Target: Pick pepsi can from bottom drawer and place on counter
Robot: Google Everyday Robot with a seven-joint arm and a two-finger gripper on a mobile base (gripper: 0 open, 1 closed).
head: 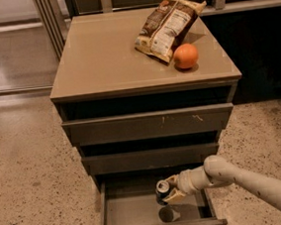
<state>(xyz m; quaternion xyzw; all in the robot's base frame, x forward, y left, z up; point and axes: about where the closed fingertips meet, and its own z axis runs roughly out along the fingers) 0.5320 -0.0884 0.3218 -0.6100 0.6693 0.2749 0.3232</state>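
With our end effector (171, 192) clamped on the can (162, 188), held just above the open bottom drawer's (132, 211) floor, we should pull outward past the drawer above (150, 159) before lifting toward the desk (100, 58), away from the orange (186, 56).

The tool (168, 190) grips the pepsi can (162, 187) in the bottom drawer (132, 211); orange (185, 56) and bag (164, 25) lie on counter (105, 58).

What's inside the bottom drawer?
A pepsi can, gripped by the robot's hand in the bottom drawer. The drawer's back is hidden under the drawers above.
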